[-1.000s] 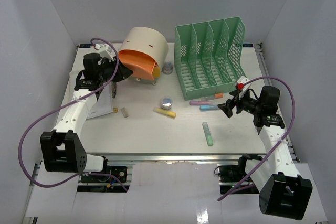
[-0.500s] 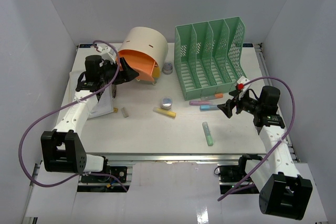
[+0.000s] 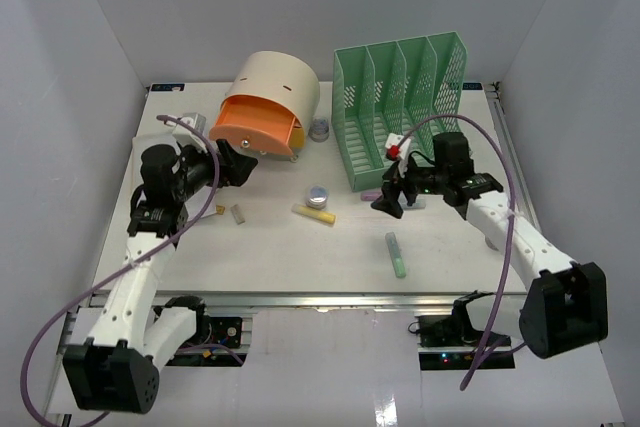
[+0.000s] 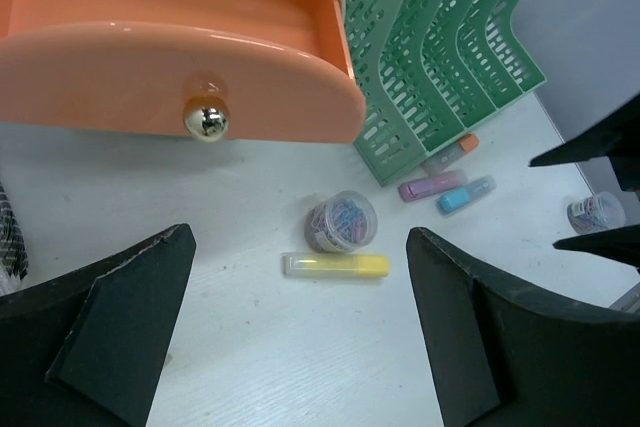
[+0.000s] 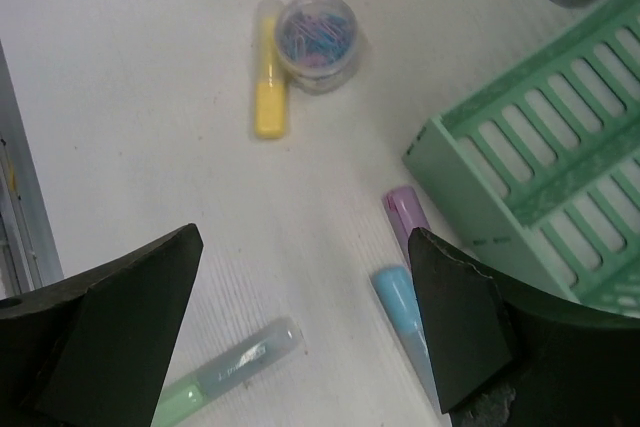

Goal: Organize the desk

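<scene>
On my screen the large flat white worktop (image 3: 300, 257) fills the middle of the top view, with its metal rail (image 3: 300, 296) running along the near edge between the two arm bases.

The left gripper (image 3: 236, 161) hangs over the far left part of the worktop, just near and left of the orange plastic drawer (image 3: 262, 125). Its jaws are spread wide with nothing between them. The drawer stands pulled out of a cream rounded cabinet (image 3: 285, 82), and from the left wrist I see its shiny round knob (image 4: 206, 119) facing the gripper.

The right gripper (image 3: 392, 197) is over the middle right of the worktop, in front of the green perforated plastic file rack (image 3: 400, 107). It is also wide apart and holds nothing. Below it, in the right wrist view, a purple highlighter (image 5: 405, 215) and a blue highlighter (image 5: 398, 302) lie side by side against the near foot of the rack.

Loose on the worktop:
- A small clear jar of paper clips (image 3: 318, 195) sits just beside a yellow highlighter (image 3: 314, 213), near the middle.
- A pale green highlighter (image 3: 397, 254) lies nearer the rail.
- A second clear jar (image 3: 320, 129) stands far back, between the cabinet and the rack.
</scene>
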